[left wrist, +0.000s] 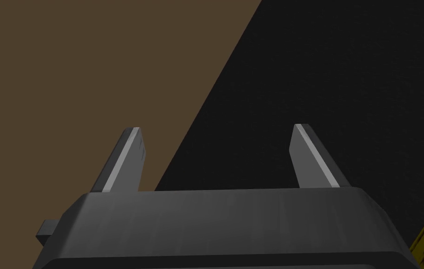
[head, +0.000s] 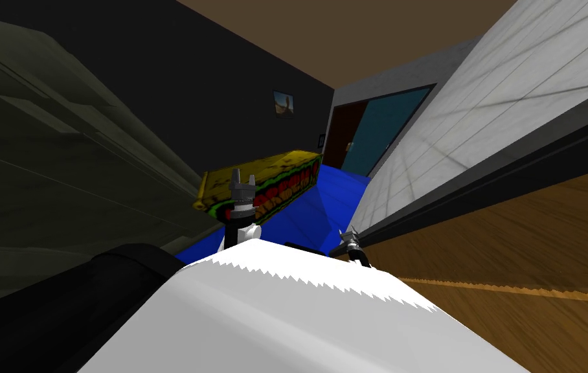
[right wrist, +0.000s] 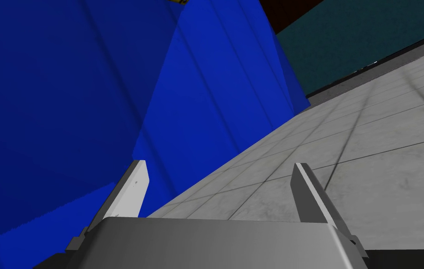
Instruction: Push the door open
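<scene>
Far left: a dark olive panelled surface (head: 59, 162), close by, whether wall or door leaf impossible to tell. Next, the left gripper (head: 243, 176), held up in front of a yellow patterned piece (head: 273, 178), blades apart with nothing between. Beyond, a blue surface (head: 325, 194) leading to the teal door (head: 393, 126), well away at the far end, set in a dark frame and apparently part open, with a dark red-brown strip beside it. Further right, the right gripper (head: 349, 233), low beside a grey tiled surface (head: 480, 110), blades likewise spread and empty. Probably a stiff, hinged, fairly heavy panel, swinging rather than bending, with no grasp needed. Best pushed flat on the face near the free edge, away from the hinges, for most leverage.
</scene>
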